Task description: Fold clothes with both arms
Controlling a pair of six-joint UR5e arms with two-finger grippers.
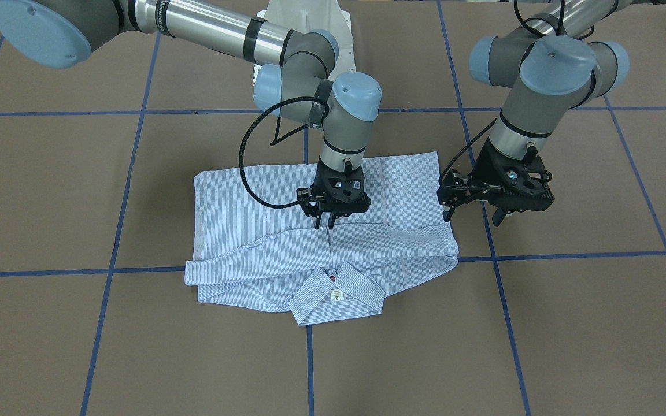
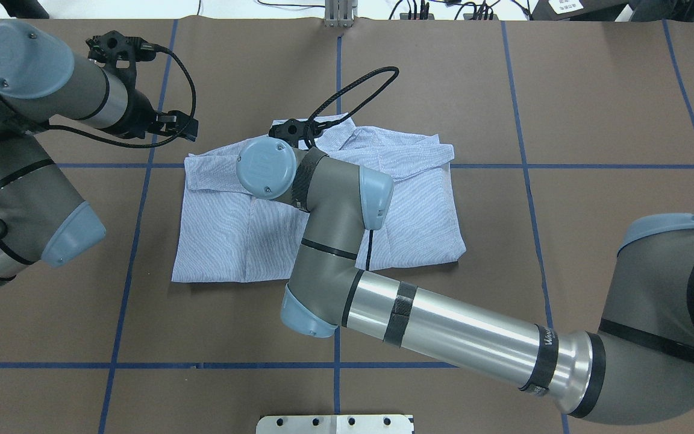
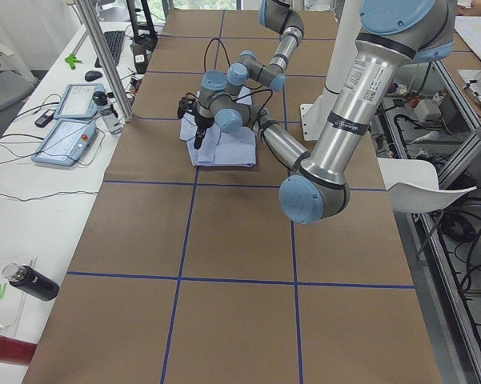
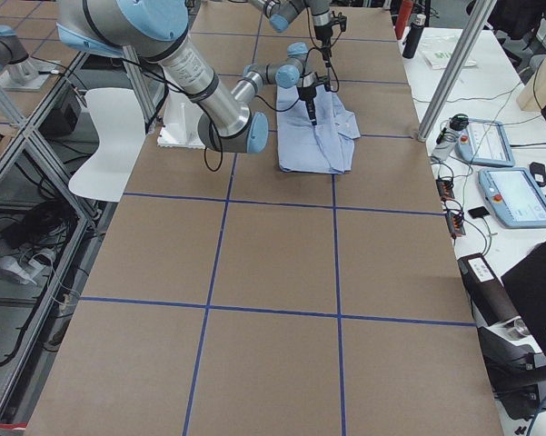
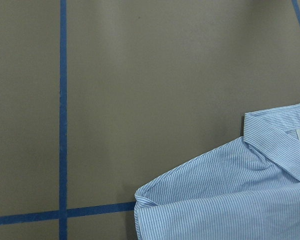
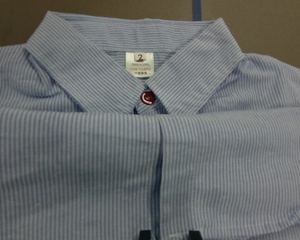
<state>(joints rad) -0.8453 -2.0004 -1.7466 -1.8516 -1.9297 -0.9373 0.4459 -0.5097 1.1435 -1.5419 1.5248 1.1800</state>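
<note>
**Blue-striped shirt ready for its lengthwise fold**

In the front-facing view the shirt (image 1: 252, 222) is laid flat at the middle of the brown surface (image 1: 136, 346). Its sleeves are folded in across the body and its collar (image 1: 339, 300) is at 6 o'clock. The right hand (image 1: 325, 223) is held over the shirt's centre line, fingers only slightly parted and nothing pinched. Whether the tips touch the cloth cannot be told. The left hand (image 1: 473, 218) is spread wide and empty, just beside the shirt's 3 o'clock edge, over bare surface.

The step in hand is judged to be hem to collar. For that, the hem corners at 12 o'clock should be pinched through all layers and lifted evenly together. They should be carried low so the tucked sleeves are not dragged out.
</note>
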